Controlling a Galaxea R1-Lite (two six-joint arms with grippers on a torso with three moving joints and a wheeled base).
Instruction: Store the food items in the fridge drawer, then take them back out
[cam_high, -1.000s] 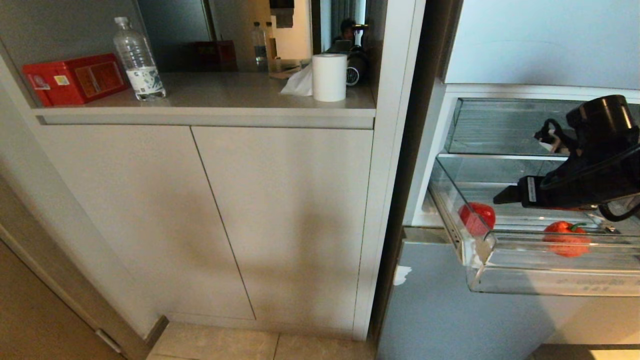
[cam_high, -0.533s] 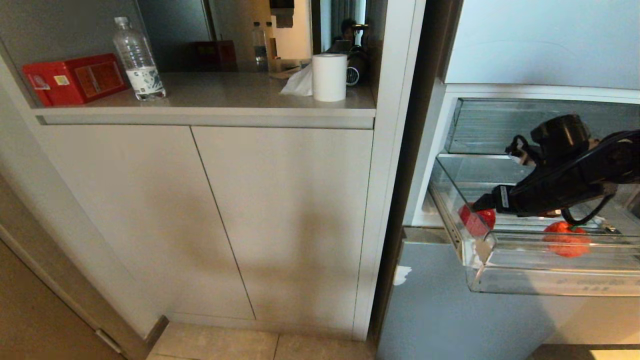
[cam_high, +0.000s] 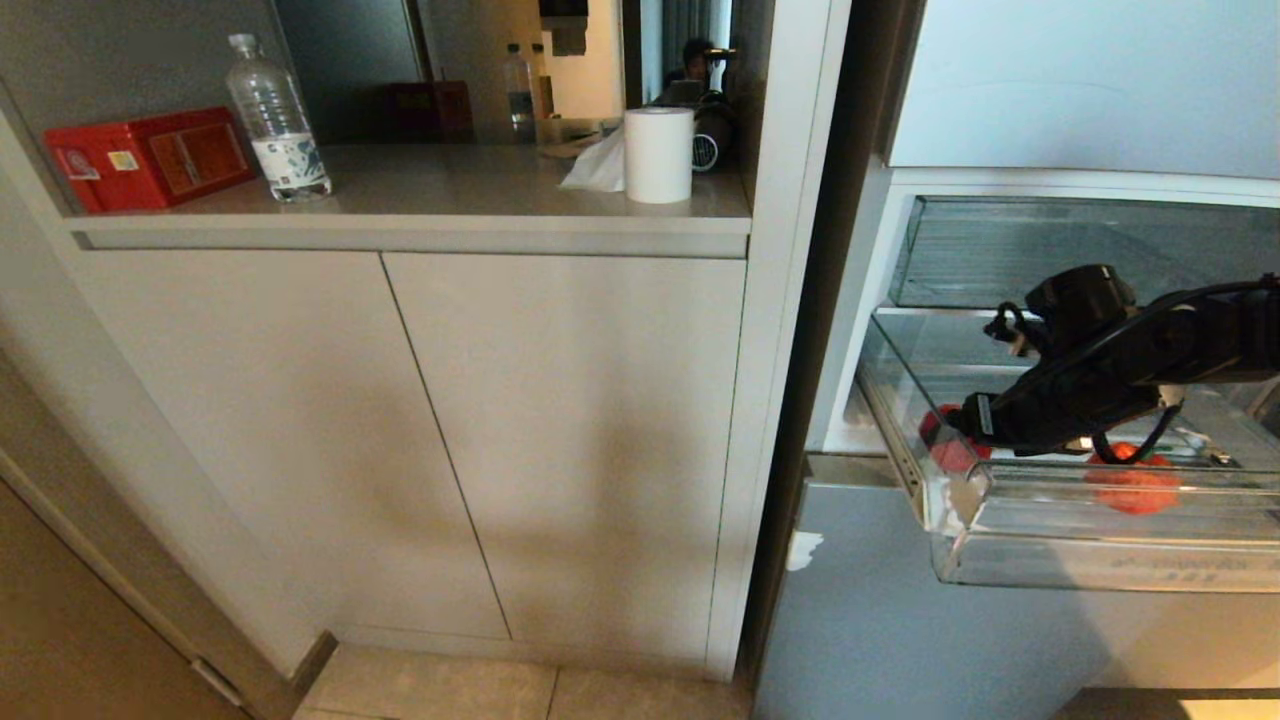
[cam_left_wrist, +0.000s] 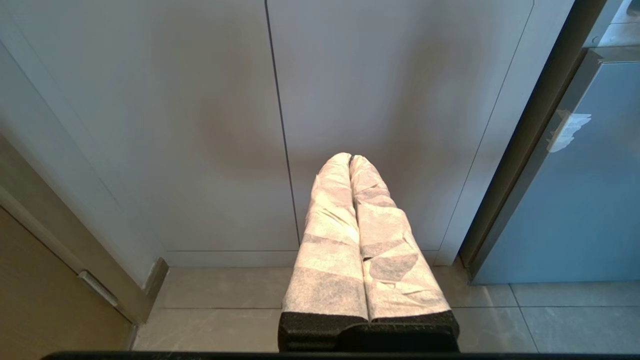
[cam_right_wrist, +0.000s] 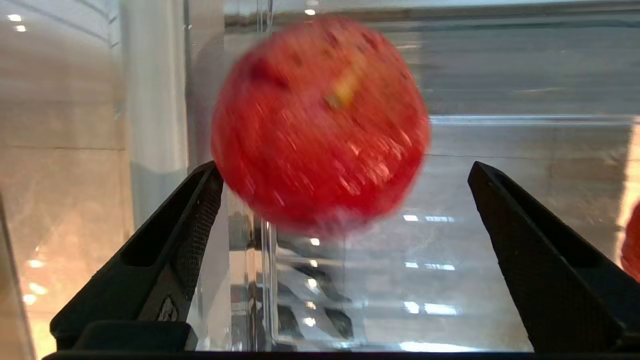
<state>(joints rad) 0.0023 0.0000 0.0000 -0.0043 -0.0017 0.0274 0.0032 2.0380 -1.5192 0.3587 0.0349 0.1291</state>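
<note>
The fridge drawer (cam_high: 1100, 562) is pulled out at the right, clear plastic with a white-edged front. A red food item (cam_high: 943, 448) lies in its left end and an orange-red one (cam_high: 1135, 487) further right. My right gripper (cam_high: 962, 424) reaches down into the drawer, its tip just at the red piece. In the right wrist view the red item (cam_right_wrist: 320, 125) sits just ahead of the open gripper (cam_right_wrist: 344, 167), with a wide gap on one side and nothing gripped. The orange-red piece (cam_right_wrist: 632, 245) peeks in at the edge. My left gripper (cam_left_wrist: 350, 159) is parked and shut, empty, before the cabinet doors.
A clear drawer (cam_high: 1000, 250) sits above the pulled-out one. Left of the fridge is a cabinet (cam_high: 560, 440) with a counter carrying a red box (cam_high: 150, 155), a water bottle (cam_high: 275, 120) and a paper roll (cam_high: 658, 153). A grey-blue fridge panel (cam_high: 880, 620) lies below the drawer.
My right arm has come down and to the left, from above the drawer into it, ending at the red item. Its jaws stay open. The fruits and the drawer have not moved.
</note>
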